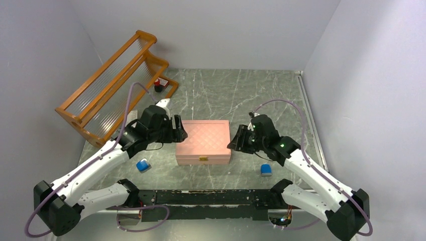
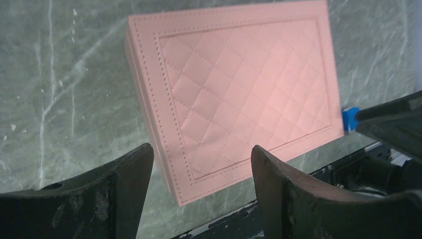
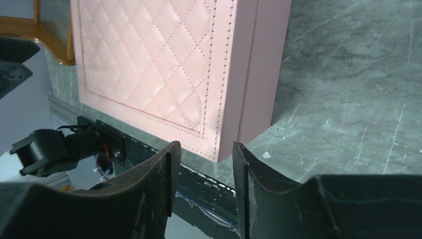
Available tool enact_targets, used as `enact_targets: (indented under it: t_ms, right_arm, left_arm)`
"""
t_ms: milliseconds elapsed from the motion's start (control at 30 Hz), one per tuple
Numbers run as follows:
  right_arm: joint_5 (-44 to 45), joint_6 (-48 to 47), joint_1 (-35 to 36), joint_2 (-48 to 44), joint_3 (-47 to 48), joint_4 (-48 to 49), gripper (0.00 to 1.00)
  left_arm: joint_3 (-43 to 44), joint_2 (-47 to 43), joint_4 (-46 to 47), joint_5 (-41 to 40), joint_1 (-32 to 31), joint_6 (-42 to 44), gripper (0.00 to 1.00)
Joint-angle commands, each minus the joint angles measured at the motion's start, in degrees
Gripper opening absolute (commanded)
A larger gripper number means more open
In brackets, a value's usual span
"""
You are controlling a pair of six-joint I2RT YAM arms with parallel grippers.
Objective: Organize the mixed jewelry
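While the top view places the closed pink box [image 1: 203, 140] between both arms on the table [image 1: 226, 90], only the wrist views resolve the jaws. The left gripper [image 2: 199, 152] stands wide and empty, facing one box corner. The right gripper [image 3: 203, 147] stands narrowly apart and empty, facing another corner. Only the top view shows the wooden rack [image 1: 110, 85] whole. The mixed jewelry appears in no view; its location cannot be told.

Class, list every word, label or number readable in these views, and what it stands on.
None can be read.
The pink box bears only quilted stitching and a gold clasp.
The small red object by the wooden rack may carry a label, too small to read.
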Motion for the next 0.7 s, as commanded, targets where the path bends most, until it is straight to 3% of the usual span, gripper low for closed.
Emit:
enact_targets:
  t_ms: [0,233,467,667]
  right_arm:
    - [2.5,-1.8,1.2,3.7,2.3,-0.1,0.47]
    - [5.4,-1.8,3.8,7.8,3.1,-0.9,0.44]
    - [6.7,-1.1,5.7,11.1,2.7,-1.1,0.39]
    - [9.1,0.6,7.9,14.4,1.5,-1.7,0.34]
  left_arm:
    - [-0.1,1.9,-4.3,4.4,0.5,2.7,0.76]
    - [0.6,5.1,-10.8,3.3,0.6,5.6,0.69]
    - [-0.8,11.1,-10.9,7.1,0.5,7.7,0.55]
    - [-1.9,13.7,-10.0,7.0,0.5,7.8,0.5]
